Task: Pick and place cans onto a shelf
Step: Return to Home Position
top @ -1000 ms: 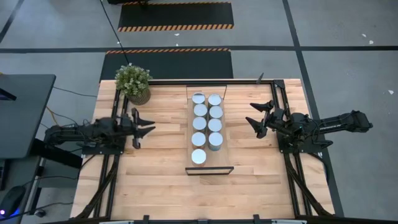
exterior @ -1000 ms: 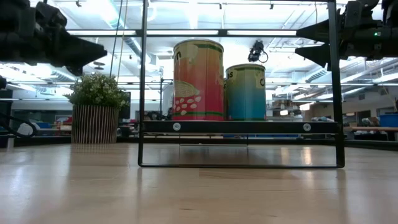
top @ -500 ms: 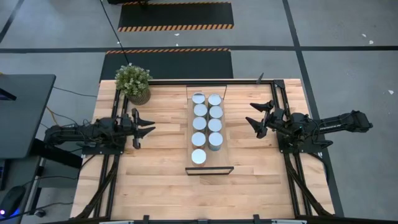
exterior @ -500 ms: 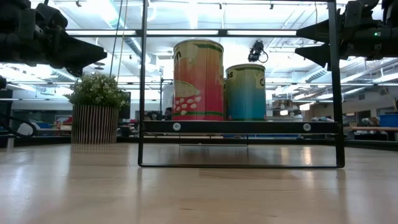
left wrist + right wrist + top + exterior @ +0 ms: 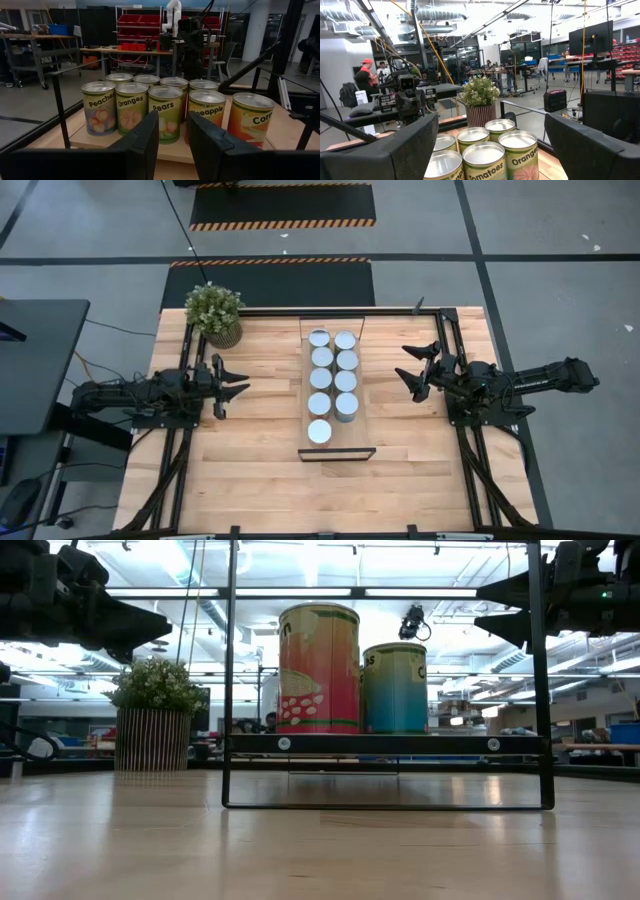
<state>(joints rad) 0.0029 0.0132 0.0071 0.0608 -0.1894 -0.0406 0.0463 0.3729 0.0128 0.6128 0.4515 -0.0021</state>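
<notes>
left claw (image 5: 238, 381): slightly apart, empty | right claw (image 5: 404, 363): wide, empty | nine cans (image 5: 321, 379) on shelf (image 5: 347, 437), between both claws, clear of their tips

Nine upright cans (image 5: 321, 378), two rows, on light-wood shelf (image 5: 351, 437)

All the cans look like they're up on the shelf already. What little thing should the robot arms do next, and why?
Probably just park: let both arms settle out at the sides and grab nothing. Nine cans stand in two rows on the shelf, and the left gripper and right gripper are both open and empty, one on either side of the shelf and apart from it.
</notes>
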